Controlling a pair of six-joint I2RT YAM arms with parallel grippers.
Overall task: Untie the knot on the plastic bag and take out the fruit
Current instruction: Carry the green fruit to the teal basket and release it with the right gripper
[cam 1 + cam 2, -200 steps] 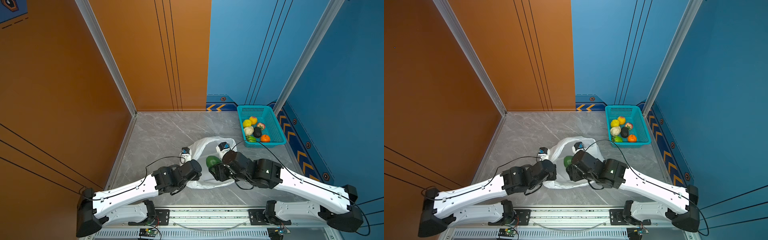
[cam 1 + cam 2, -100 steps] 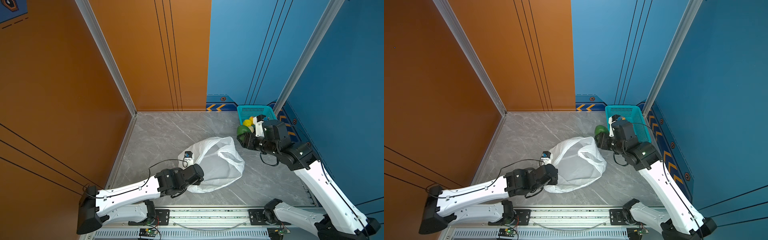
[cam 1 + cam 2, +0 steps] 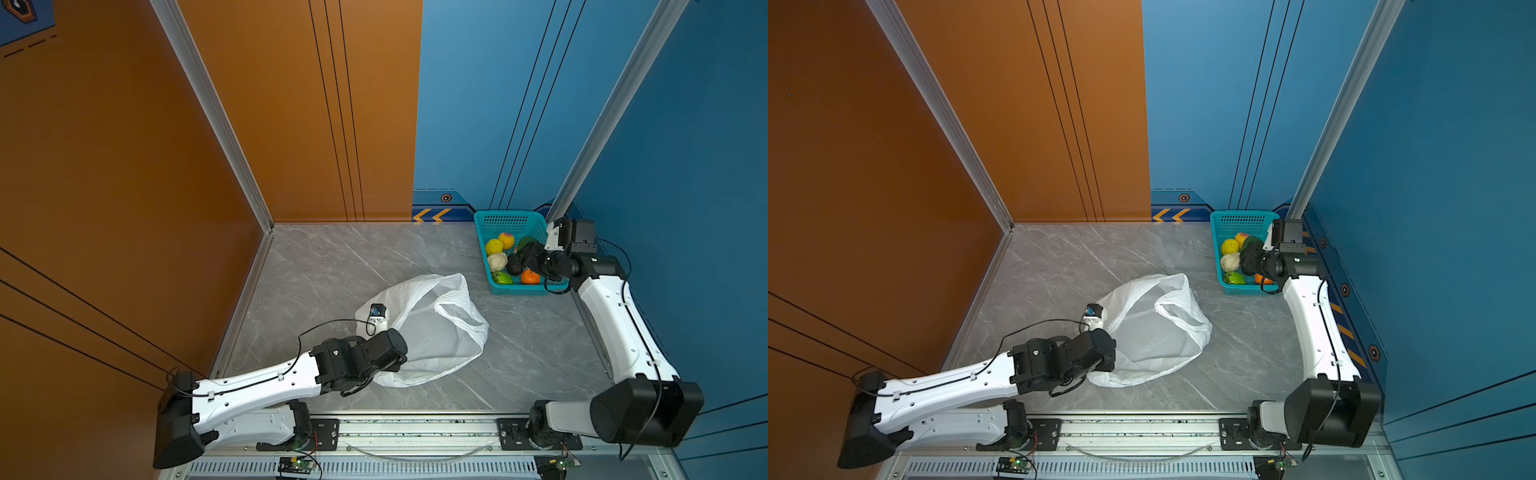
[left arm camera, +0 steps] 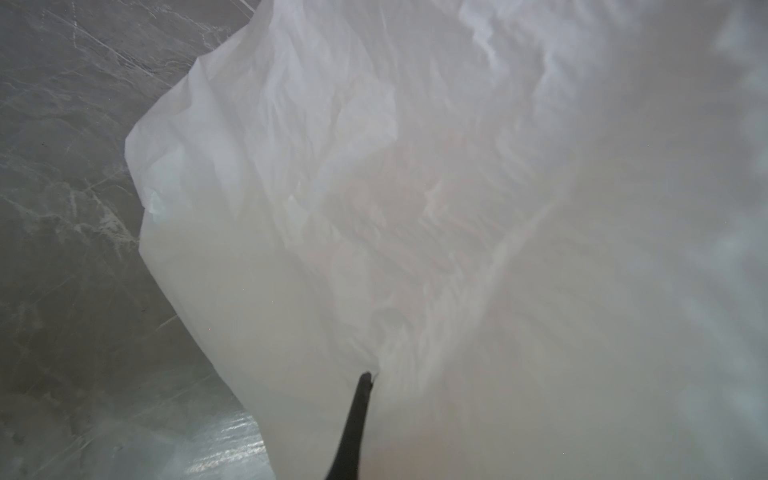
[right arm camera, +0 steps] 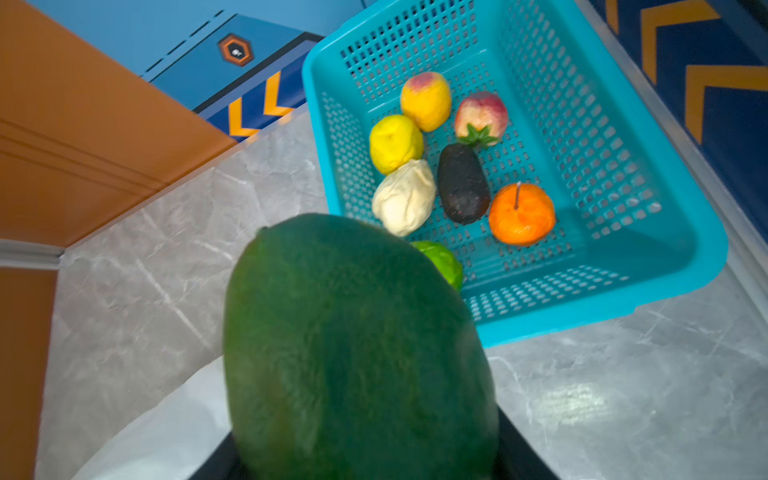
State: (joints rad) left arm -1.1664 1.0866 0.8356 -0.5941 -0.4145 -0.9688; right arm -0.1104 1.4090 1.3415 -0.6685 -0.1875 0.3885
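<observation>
Marble-grey tabletop (image 3: 332, 257) fills both top views, with an orange wall (image 3: 124, 166) to the left and a blue wall (image 3: 685, 124) to the right. The plastic bag (image 3: 436, 332) lies mid-table, mouth open. The left gripper (image 3: 400, 366) sits at its near-left edge, fingertips hidden under the wrist. Far right, the right gripper (image 3: 527, 254) grips a dark green fruit (image 3: 525, 242) over the teal basket (image 3: 507, 222) holding other fruit (image 3: 496, 262).

Left wrist view: one black finger (image 4: 355, 415) pinches bunched bag film (image 4: 415, 208), jaws closed; its partner is covered.

Right wrist view: the dark green fruit (image 5: 357, 353), blurred, covers the jaws clamping it, with the basket (image 5: 615, 124) beyond.
</observation>
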